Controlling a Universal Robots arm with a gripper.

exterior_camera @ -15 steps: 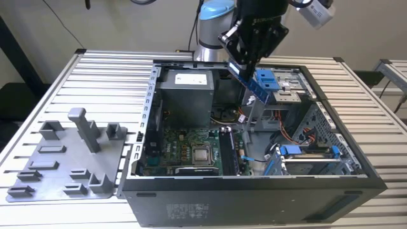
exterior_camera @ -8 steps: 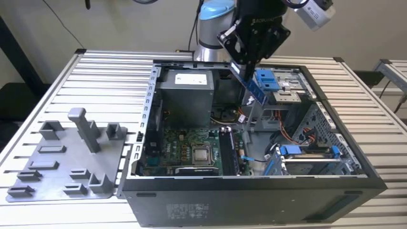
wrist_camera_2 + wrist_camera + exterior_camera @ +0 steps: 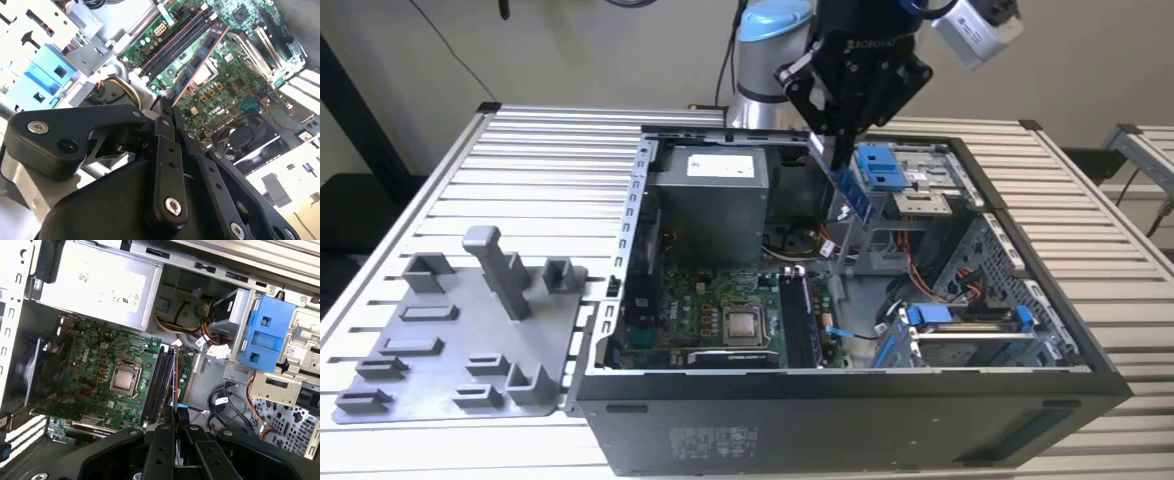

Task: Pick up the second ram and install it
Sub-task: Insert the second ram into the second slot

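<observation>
Slatted counter, open case. Ram clenched near its middle in jaws of gripper, held above slots; long axis judged roughly parallel to slots, slightly aside.

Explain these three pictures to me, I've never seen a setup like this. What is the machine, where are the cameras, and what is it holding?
The machine is a single robot arm that ends in a black gripper. The exterior view comes from a camera off the arm that looks over the whole scene. Both wrist views come from cameras riding on the arm, and they look past the gripper into the work.

An open computer case lies on the slatted metal table with its motherboard exposed. A grey holder tray sits at the exterior view's left.

The gripper is shut on the second ram, a slim dark memory board, and holds it over the open case.
</observation>
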